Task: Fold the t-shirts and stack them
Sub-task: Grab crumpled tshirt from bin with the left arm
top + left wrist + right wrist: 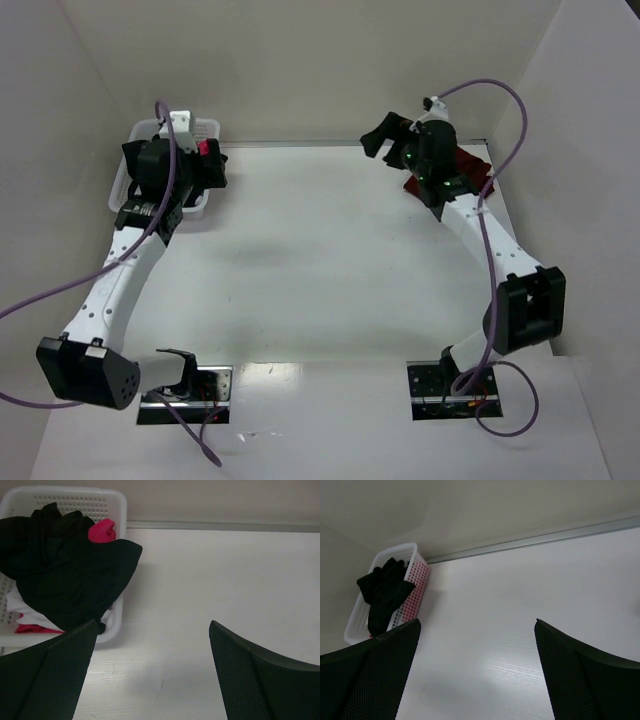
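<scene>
The t-shirts lie in two places. A black t-shirt [65, 575] is heaped in the white basket [107, 497] and spills over its right rim. A pink-red one [102, 530] pokes out behind it, and white cloth [20, 605] lies beneath. A dark maroon t-shirt [472, 165] lies on the table at the back right, partly hidden by my right arm. My left gripper [152, 665] hovers open over bare table just right of the basket. My right gripper [477, 670] is open and raised beside the maroon shirt, pointing left across the table. Neither holds anything.
The basket [125, 180] stands in the back left corner against the walls. White walls enclose the table [320, 260] at the back and on both sides. Purple cables loop from both arms.
</scene>
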Robot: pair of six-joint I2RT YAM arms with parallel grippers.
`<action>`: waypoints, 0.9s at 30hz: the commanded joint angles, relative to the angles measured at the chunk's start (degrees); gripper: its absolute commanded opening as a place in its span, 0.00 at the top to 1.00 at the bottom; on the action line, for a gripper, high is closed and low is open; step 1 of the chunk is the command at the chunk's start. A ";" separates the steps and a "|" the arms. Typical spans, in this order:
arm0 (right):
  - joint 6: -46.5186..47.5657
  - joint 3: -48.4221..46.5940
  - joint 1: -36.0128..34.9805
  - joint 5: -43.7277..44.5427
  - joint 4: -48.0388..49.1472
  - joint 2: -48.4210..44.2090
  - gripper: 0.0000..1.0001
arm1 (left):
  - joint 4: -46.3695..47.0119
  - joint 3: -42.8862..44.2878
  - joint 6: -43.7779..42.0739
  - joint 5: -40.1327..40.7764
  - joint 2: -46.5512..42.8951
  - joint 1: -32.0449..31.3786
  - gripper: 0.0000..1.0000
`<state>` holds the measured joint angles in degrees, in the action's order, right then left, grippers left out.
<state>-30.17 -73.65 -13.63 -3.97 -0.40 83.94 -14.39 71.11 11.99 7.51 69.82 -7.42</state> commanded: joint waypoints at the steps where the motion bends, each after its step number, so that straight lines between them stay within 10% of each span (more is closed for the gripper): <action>1: 3.54 -6.75 -5.51 -1.57 4.45 4.82 0.00 | -0.54 3.67 -5.13 3.30 4.77 0.48 0.01; 13: 5.30 -29.59 -15.37 -2.18 -1.34 28.17 0.00 | -0.91 8.69 4.97 13.23 15.34 10.66 0.01; 23: 5.66 -53.33 -23.81 -2.79 -5.48 50.58 0.00 | 4.37 5.88 11.64 3.32 22.10 21.91 0.01; 27: 4.34 -76.55 -24.34 -6.14 -13.62 63.40 0.00 | 8.67 4.30 14.64 -4.42 25.62 27.10 0.01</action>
<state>-25.15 -136.25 -38.17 -7.84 -8.86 141.03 -10.55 76.27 23.07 9.45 93.62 16.78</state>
